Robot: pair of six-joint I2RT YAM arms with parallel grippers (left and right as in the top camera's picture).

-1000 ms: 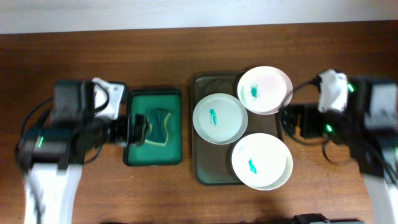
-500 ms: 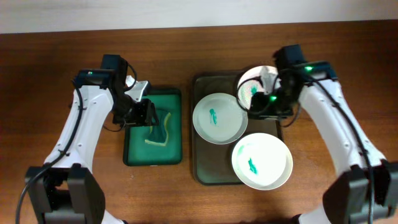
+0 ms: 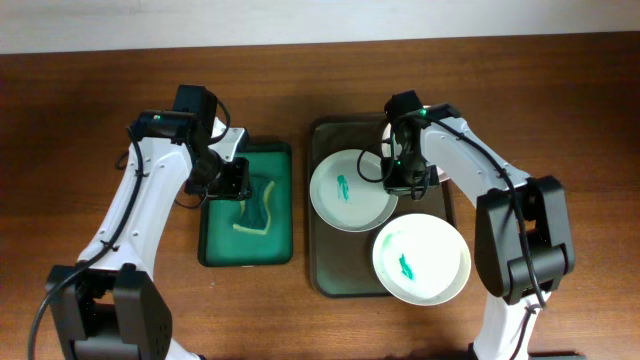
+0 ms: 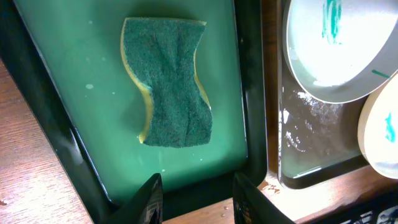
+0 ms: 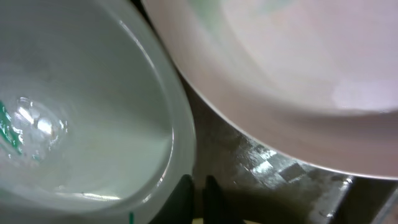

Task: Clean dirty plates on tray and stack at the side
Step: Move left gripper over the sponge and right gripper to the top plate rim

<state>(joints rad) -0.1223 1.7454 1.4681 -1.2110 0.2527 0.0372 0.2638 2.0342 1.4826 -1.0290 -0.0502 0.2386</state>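
Presumably the plates (image 3: 420, 258) on the tray (image 3: 330, 270) are stiff, slick and breakable, so take them by the raised rim; left gripper (image 4: 196, 199) jaws stand spread near the sponge (image 4: 168, 81), right gripper (image 5: 196, 190) jaws nearly meet at a rim, grip unconfirmed.

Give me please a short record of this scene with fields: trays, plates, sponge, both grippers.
dark tray: carries all three plates, none stacked aside
middle plate: teal smear
near plate: teal smear
far plate: mostly hidden in the overhead view
sponge: in the green tray, not gripped
left gripper: open, holds nothing
right gripper: fingers nearly together between middle and far plate; grip unclear
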